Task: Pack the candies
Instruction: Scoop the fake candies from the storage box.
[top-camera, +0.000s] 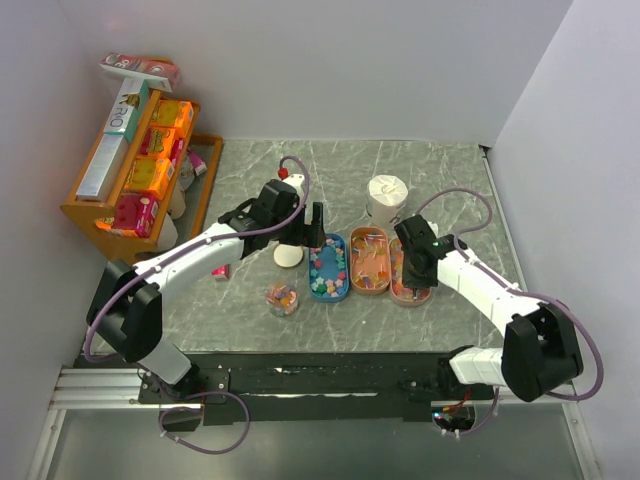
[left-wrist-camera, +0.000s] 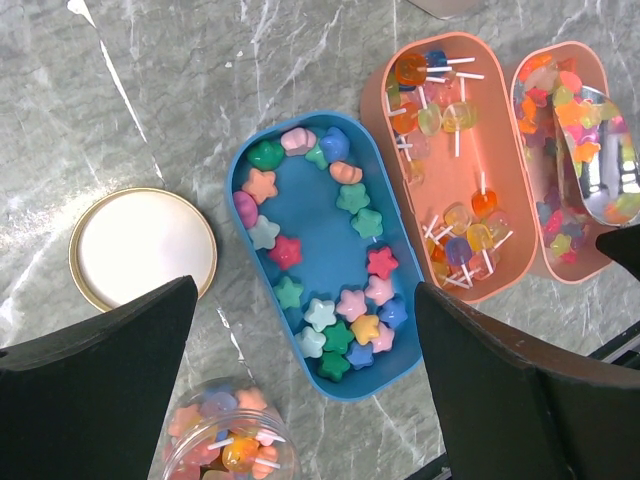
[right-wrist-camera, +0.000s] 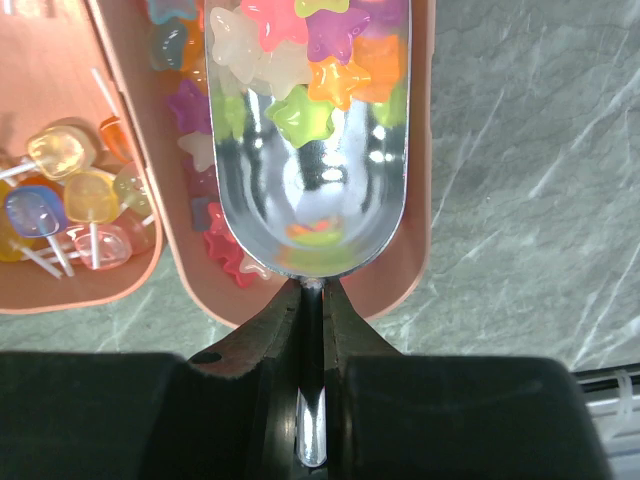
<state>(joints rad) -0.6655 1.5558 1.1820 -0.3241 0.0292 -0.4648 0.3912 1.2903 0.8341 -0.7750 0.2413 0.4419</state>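
Note:
Opaque star candies lie in a blue tray. Over that tray my left gripper hangs open with nothing in it. A clear jar with mixed candies stands by its near corner. My right gripper is shut on the thin handle of a metal scoop. The scoop is held just above the rightmost orange tray, and translucent star candies fill its front half. In the top view the right gripper sits over that tray, the left gripper beside the blue one.
The middle orange tray holds lollipops. The jar's lid lies flat to the left of the blue tray. A white roll stands behind the trays. A wooden shelf with boxes is at the far left.

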